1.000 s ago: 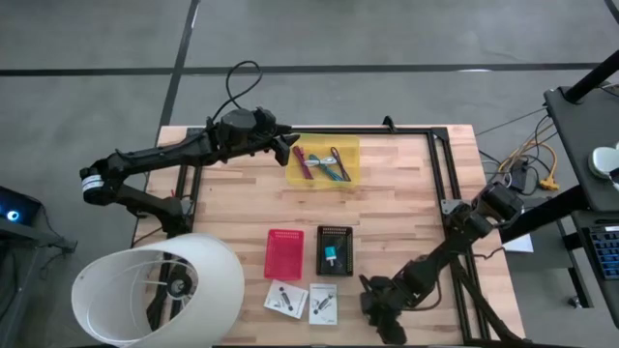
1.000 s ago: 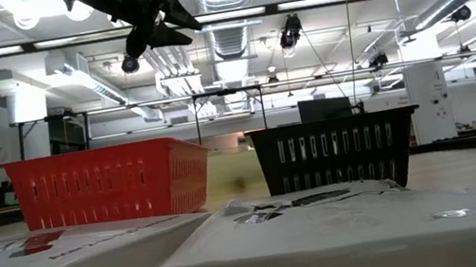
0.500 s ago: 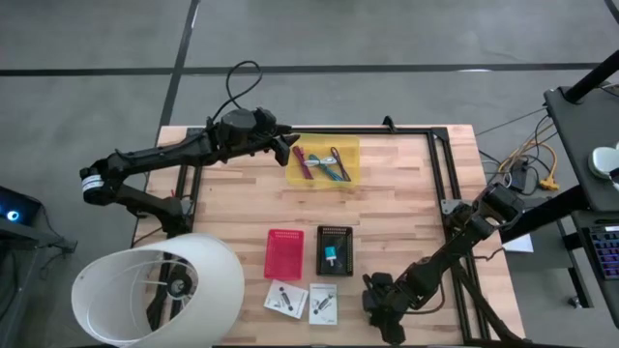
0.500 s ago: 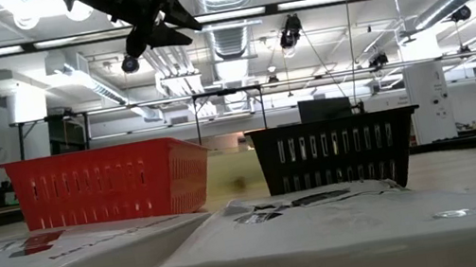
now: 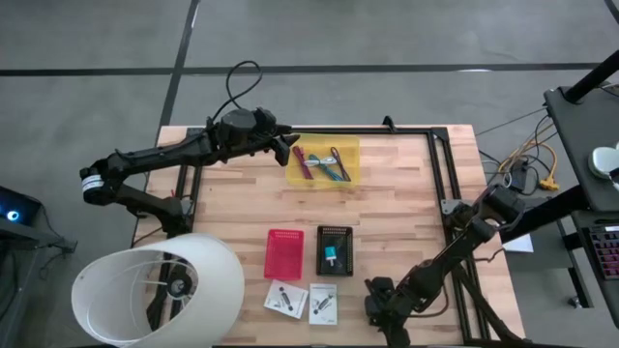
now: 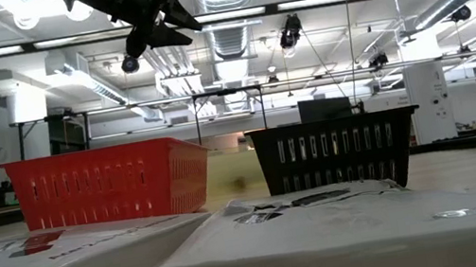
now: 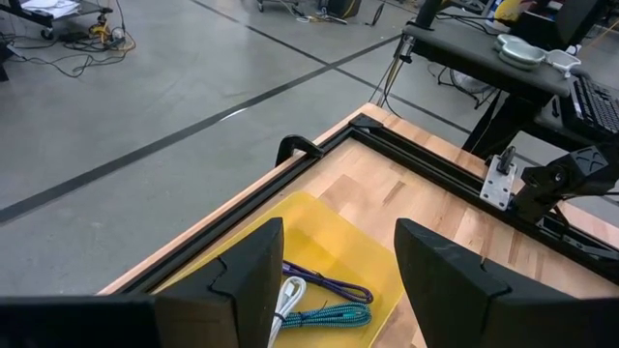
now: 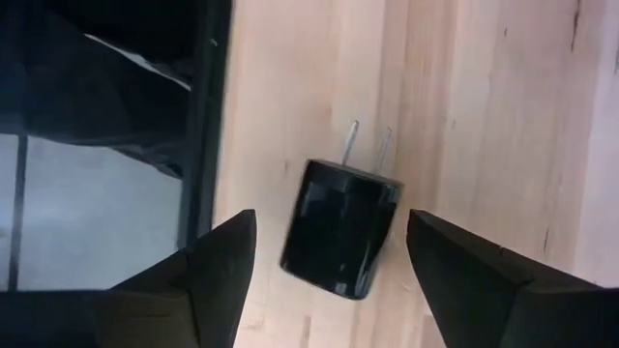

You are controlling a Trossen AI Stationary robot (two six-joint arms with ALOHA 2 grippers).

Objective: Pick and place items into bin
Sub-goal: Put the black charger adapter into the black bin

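Surface: pale wooden table (image 5: 387, 208) with a black frame along its edges, grey floor around it.
Right gripper (image 8: 334, 275): low over the table's near edge, fingers (image 8: 222, 271) spread apart with nothing between them touching; in the high view it sits at (image 5: 382, 307).
Black plug adapter (image 8: 340, 227): lies flat on the wood directly below the right gripper, in the gap between its two fingers, its two metal prongs pointing away from the gripper; not touched.
Left gripper (image 7: 334, 280): hangs above the far side of the table, fingers apart, empty; seen from above at (image 5: 290, 150).
Yellow tray (image 5: 350, 147): just ahead of and below the left gripper, holding purple and teal cords (image 7: 324, 295).
Red bin (image 5: 283, 254): well to the side of the right gripper, mid-table.
Black bin (image 5: 336, 235): beside the red bin, nearer the right gripper, a teal item inside.
White boxes (image 5: 286, 299): two, near the right gripper along the same table edge.
Lamp shade (image 5: 155, 290): white, beyond the boxes, at the table corner.
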